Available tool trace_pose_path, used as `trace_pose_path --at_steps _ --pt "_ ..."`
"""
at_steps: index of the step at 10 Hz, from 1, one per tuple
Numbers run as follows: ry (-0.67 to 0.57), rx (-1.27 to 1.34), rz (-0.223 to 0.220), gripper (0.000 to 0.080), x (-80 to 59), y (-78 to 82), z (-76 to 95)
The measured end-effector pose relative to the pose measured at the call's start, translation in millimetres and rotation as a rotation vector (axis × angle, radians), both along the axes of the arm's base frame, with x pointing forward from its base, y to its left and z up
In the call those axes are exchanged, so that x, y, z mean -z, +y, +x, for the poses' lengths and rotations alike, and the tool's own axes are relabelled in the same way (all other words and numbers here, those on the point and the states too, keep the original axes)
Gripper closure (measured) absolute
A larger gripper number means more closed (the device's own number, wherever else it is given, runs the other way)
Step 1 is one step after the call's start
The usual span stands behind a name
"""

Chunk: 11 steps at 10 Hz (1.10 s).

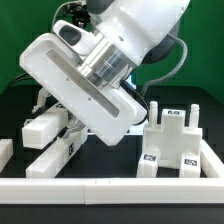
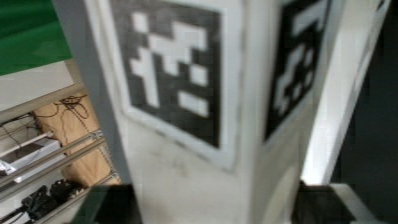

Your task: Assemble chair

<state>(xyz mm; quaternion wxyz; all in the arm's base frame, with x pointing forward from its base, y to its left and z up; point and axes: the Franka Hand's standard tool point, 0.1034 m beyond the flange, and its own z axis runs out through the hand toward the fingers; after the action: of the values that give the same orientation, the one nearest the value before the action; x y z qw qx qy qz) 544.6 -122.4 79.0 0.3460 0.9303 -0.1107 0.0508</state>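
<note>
A white bar is held clear of the table (image 1: pixel 122 166), toward the exterior view's left of the pegged block (image 1: pixel 176 142). The gripper (image 1: pixel 104 72) is clamped on this bar, which is pinched between the jaws. In the wrist view a white part fills much of the frame, and a large tag (image 2: pixel 178 62) on it is seen close and blurred.

The pegged block stands on the table, apart from the held bar, with two thin posts (image 1: pixel 155 108) rising from it. Whether it is one part or several already joined cannot be told. Further toward the exterior view's left of the block, under the held bar, a second bar (image 1: pixel 62 156) lies loose. A low white rail (image 1: pixel 110 190) runs in front of the block.

The assembly is judged to be at an early stage. One bar is picked up but mated to nothing, the second bar is not fitted, and nearly all the joining is left to be done.
</note>
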Motion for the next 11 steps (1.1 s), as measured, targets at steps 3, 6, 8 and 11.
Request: trace_pose_path --at_steps 3,6,8,11 --pt "0.005 -0.008 -0.014 0.0402 -1.9 -3.6 -1.5" --pt "0.041 -0.006 -0.019 0.0402 -3.1 -27.1 -7.4" --pt "0.063 -0.015 -0.018 0.0402 -4.6 -43.0 -6.9" --pt "0.052 0.005 -0.04 0.0402 -1.7 -41.5 -3.7"
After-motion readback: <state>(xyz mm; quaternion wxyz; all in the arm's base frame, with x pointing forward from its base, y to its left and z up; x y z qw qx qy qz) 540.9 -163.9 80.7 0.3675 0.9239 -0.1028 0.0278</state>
